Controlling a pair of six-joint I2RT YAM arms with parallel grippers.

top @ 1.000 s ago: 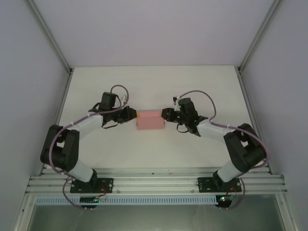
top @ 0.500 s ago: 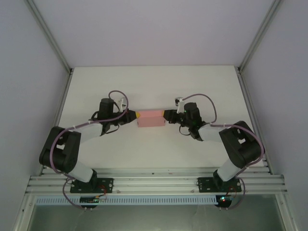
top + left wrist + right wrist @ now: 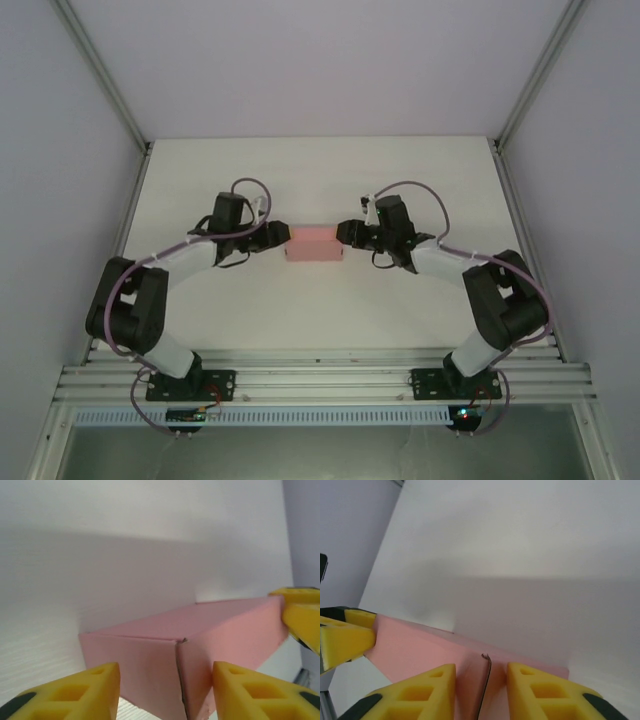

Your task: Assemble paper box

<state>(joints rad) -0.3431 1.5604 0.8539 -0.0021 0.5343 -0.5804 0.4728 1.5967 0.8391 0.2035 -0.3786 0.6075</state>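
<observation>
Two wrist views resolve end seams [image 3: 180, 680] on the paper box [image 3: 230, 625].

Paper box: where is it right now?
In the top view the paper box lies near the middle of the table, directly between the left hand and the right hand, one at each short end.

- Top external view: high above and behind the arm bases [image 3: 190, 384], looking down on the whole table [image 3: 320, 170].
- Left wrist view: low, very close, facing one end of the paper box [image 3: 150, 665].
- Right wrist view: equally close, facing its opposite end; all views share it.
</observation>
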